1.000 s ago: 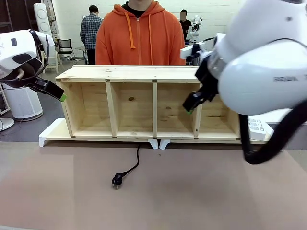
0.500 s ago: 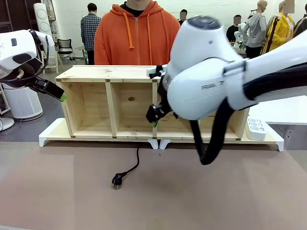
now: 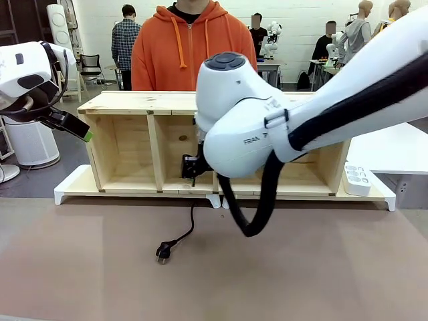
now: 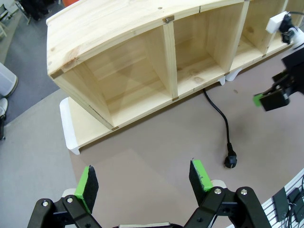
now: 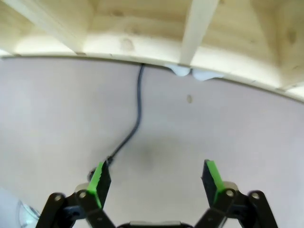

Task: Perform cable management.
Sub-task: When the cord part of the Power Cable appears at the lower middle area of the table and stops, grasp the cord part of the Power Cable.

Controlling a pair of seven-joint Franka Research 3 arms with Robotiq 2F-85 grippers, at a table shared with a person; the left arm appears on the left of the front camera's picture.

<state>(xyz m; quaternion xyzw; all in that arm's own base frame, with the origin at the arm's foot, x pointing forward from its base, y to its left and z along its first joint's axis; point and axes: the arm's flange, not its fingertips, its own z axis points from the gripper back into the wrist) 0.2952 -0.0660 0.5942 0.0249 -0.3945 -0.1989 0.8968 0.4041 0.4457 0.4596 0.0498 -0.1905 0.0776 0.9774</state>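
The cable (image 3: 190,229) is a thin black cord that comes out from under the wooden shelf (image 3: 160,101) and curves across the brown table to its plug (image 3: 162,252). My right gripper (image 3: 192,170) hangs open in front of the shelf's middle compartments, above the cable's shelf end. Its wrist view looks down on the cable (image 5: 138,114), which runs between the open fingers of the right gripper (image 5: 156,176) toward the left one. My left gripper (image 3: 84,132) is raised at the shelf's left end. In the left wrist view the left gripper (image 4: 143,179) is open and empty, well above the cable (image 4: 223,121).
A person in an orange hoodie (image 3: 190,53) stands behind the shelf. The shelf rests on low wooden boards with white feet. A white power strip (image 3: 359,179) lies at the shelf's right end. Brown table surface (image 3: 301,274) spreads in front.
My right arm has swung left across the front of the shelf, from the right compartments to the middle, with its gripper staying open. The left arm and the cable have not moved.
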